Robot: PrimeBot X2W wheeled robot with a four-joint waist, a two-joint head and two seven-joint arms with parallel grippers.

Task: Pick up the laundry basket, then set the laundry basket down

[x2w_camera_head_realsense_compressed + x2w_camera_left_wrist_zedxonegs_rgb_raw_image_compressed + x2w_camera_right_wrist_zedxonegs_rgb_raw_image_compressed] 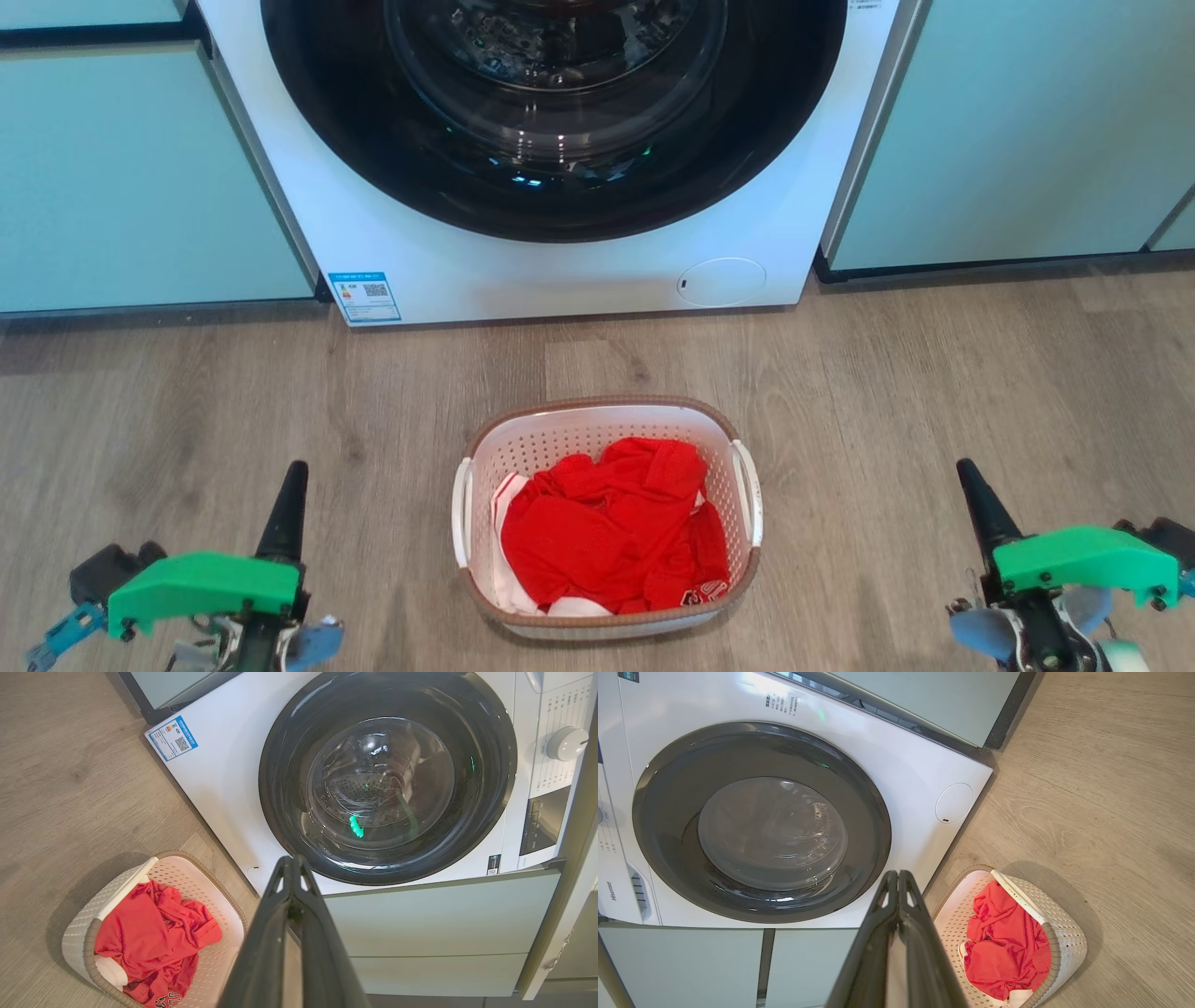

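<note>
The laundry basket (607,420), white with perforated walls, a brown rim and white side handles, stands on the wooden floor in front of the washing machine, with red clothing (611,527) inside. It also shows as the basket (84,914) in the left wrist view and the basket (1064,933) in the right wrist view. My left gripper (295,471) hovers well to its left, fingers pressed together, holding nothing. My right gripper (964,469) hovers well to its right, also shut and empty. Both sets of fingertips (292,861) (896,875) meet in the wrist views.
A white front-loading washing machine (560,271) with a dark round door stands just behind the basket. Pale green cabinets (140,168) flank it on both sides. Wood-look floor (934,373) stretches around the basket.
</note>
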